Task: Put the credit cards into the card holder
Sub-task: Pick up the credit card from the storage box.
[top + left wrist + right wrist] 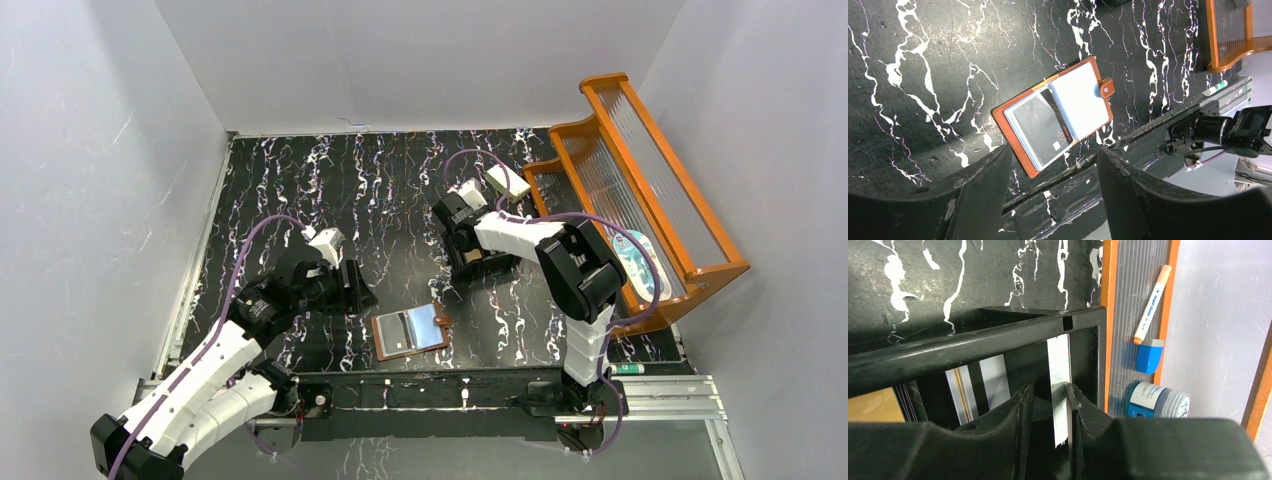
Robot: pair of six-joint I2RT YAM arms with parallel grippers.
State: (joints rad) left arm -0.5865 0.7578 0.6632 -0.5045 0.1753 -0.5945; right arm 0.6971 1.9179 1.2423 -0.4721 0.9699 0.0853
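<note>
The brown card holder (410, 332) lies open near the table's front edge; in the left wrist view (1083, 97) a dark grey card (1040, 127) sits in its left slot. My left gripper (358, 290) is open and empty, just left of the holder and above the table (1053, 152). My right gripper (462, 255) reaches into the black compartmented box (998, 335). Its fingers stand narrowly apart around an upright white card (1059, 390), which rests against the right finger with a gap on the left. More cards (993, 380) stand in the neighbouring compartments.
An orange rack (640, 190) stands at the right, holding a marker (1152, 302), a blue eraser (1149, 356) and a blue-labelled jar (1158, 400). A white block (508, 181) lies behind the black box. A metal rail (450, 385) runs along the front edge.
</note>
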